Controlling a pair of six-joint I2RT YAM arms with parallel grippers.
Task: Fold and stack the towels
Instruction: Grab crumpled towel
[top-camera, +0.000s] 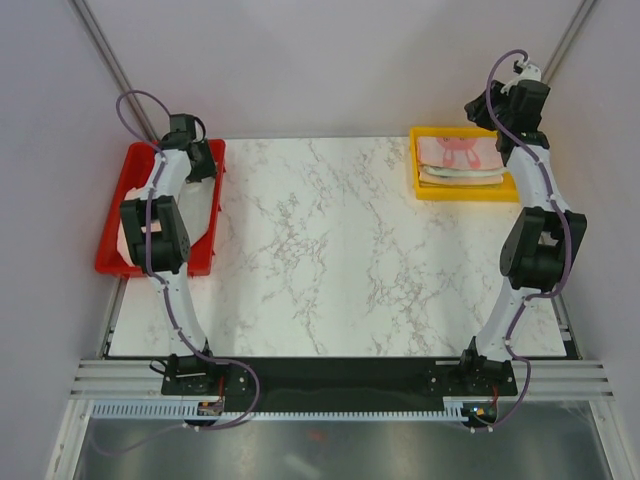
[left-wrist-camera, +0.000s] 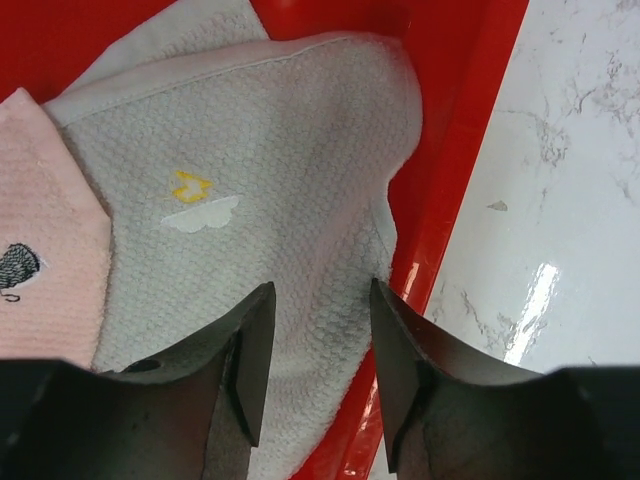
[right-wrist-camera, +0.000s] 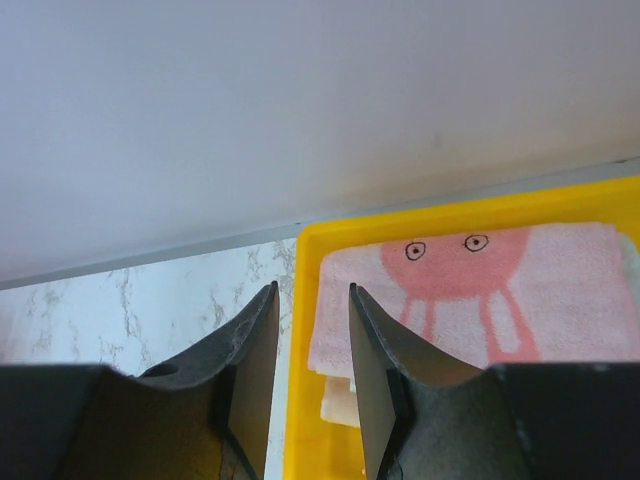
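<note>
The left pincer (left-wrist-camera: 315, 300) stands open, its two dark fingers apart with nothing between them, hanging over a pale grey waffle-weave towel (left-wrist-camera: 280, 170) that carries a small yellow and white print. That towel lies rumpled in a red plastic tray (left-wrist-camera: 460, 120). Left of the pincer, a soft pink towel (left-wrist-camera: 50, 270) with a small dark mark lies against it. Right of the pincer, past the tray wall, is the white marble table (left-wrist-camera: 570, 150).

The right pincer (right-wrist-camera: 312, 300) is also open and empty. Just ahead and to its right, in a yellow plastic tray (right-wrist-camera: 450, 212), a folded pink towel printed with a darker two-eyed figure (right-wrist-camera: 560, 290) tops a stack, with a cream towel (right-wrist-camera: 335, 405) under it.
</note>
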